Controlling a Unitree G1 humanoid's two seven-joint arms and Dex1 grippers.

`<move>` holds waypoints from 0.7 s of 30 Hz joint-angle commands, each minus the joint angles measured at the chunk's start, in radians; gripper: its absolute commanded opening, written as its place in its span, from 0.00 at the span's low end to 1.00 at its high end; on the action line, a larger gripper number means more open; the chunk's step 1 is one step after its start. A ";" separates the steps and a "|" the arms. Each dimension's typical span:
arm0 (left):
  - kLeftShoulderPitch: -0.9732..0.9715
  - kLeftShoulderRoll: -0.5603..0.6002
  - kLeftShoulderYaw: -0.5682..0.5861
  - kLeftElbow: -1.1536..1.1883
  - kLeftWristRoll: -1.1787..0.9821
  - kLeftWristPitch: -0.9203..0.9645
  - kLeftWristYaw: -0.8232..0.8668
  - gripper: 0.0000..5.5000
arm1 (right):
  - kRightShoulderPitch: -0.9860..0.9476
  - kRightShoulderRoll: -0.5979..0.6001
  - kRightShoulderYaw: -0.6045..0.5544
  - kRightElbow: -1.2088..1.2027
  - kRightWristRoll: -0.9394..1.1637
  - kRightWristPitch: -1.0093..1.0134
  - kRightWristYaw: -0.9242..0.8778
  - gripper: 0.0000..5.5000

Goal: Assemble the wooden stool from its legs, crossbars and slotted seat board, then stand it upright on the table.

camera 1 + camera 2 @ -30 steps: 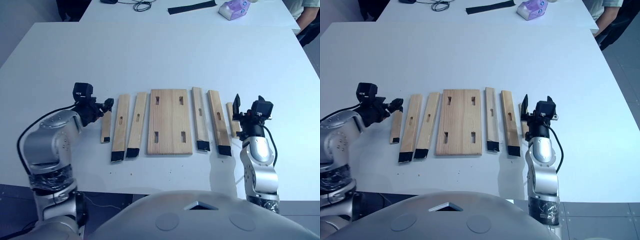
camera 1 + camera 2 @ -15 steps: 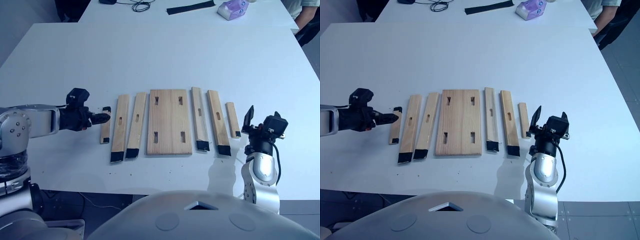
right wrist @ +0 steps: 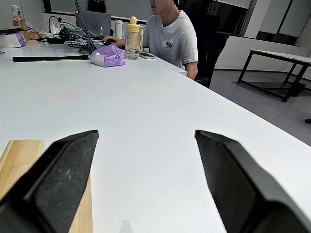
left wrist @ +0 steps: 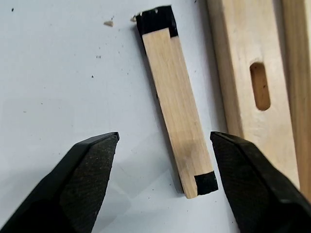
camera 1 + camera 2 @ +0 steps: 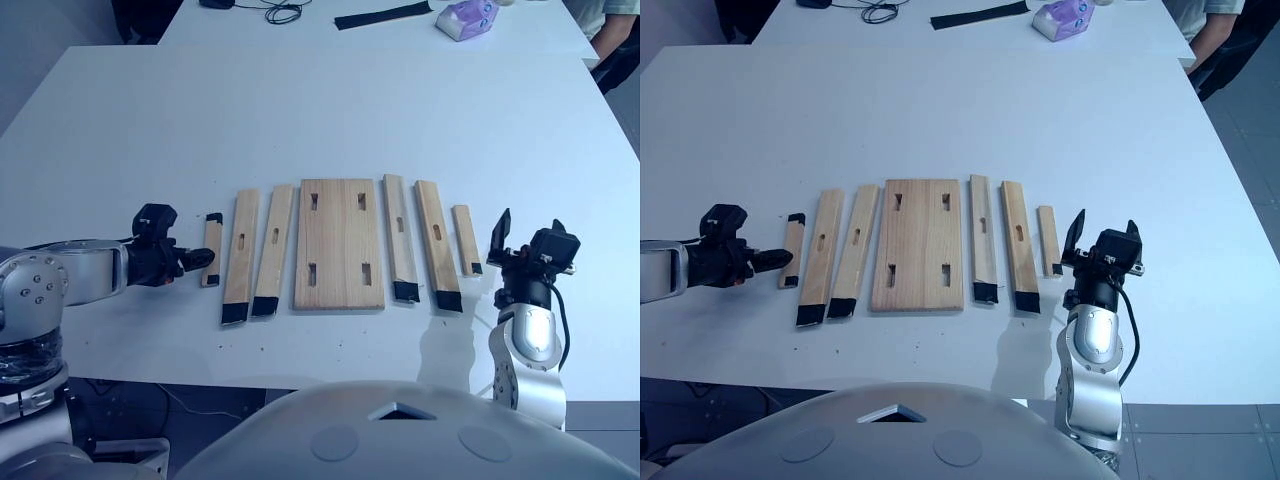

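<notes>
item: stool kit, unassembled, laid flat in a row across the lower middle of the frame on the white table (image 5: 300, 110).

risk 1: your left gripper (image 4: 164, 137) stood released, one finger on either side of the near end of the left short crossbar (image 5: 211, 250), and neither finger touched it. the bar lay askew between them, nearer one finger. by my judgement, a close from there could have swung it round or nudged it into the slotted leg (image 5: 240, 256) just beside it.

risk 2: the bar was thin and lay flat on the table. a grip taken too high could have slipped off, and one too low could have scraped the top.

risk 3: your right gripper (image 5: 522, 245), fingers also spread and holding nothing, sat at lower right just beside the right short crossbar (image 5: 466, 239). a careless sweep could have knocked it.

condition: seat board (image 5: 339, 243) at centre, pale wood, four slots. two long legs (image 5: 399, 238) on each side, each with one slot and a black near tip. short crossbars outermost, black-tipped. nothing joined, nothing upright.
</notes>
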 commanded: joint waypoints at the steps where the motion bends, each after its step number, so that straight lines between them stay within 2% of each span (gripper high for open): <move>1: -0.006 -0.017 0.012 0.010 -0.056 0.010 0.053 0.64 | -0.006 0.001 0.002 -0.009 -0.001 0.020 0.006 0.66; 9: 0.015 -0.036 0.015 0.015 -0.079 0.010 0.120 0.64 | -0.002 -0.001 0.004 -0.006 0.002 0.022 0.012 0.66; 21: 0.057 -0.044 -0.015 -0.013 -0.073 0.010 0.123 0.64 | 0.006 0.005 0.007 -0.003 0.000 0.020 0.016 0.66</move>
